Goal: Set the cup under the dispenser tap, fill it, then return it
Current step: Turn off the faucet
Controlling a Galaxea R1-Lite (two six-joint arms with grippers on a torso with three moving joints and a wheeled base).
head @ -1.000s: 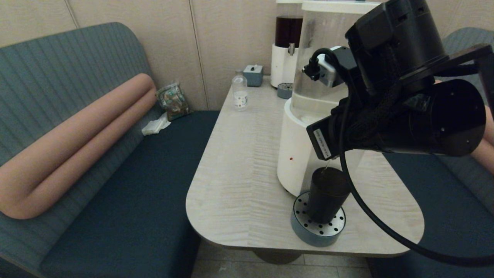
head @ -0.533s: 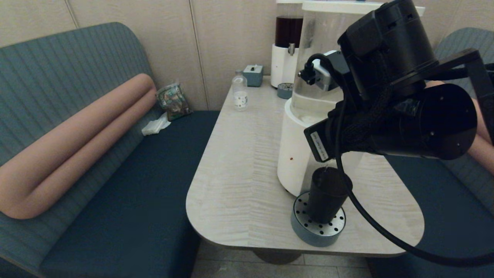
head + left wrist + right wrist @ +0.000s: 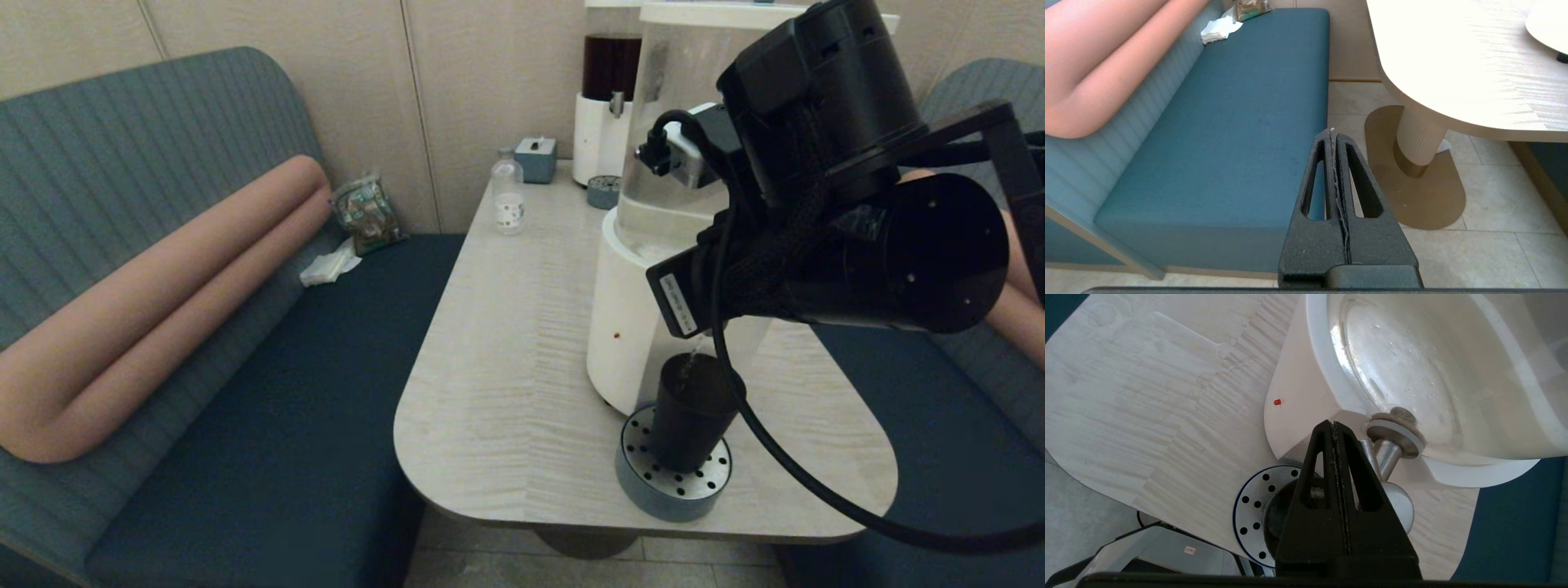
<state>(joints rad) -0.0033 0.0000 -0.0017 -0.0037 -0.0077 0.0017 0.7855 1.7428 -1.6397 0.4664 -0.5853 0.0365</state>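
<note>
Nothing has shifted: right gripper (image 3: 1334, 428), fingers pressed together, empty, at the dispenser tap (image 3: 1387, 451) above the cup (image 3: 690, 412).

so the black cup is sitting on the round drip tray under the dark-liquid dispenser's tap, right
Not quite. The black cup does stand on the round drip tray, but under the tap of the big white-based dispenser with the clear tank, as the head view shows. The dark-liquid dispenser stands further back by the wall.
</note>
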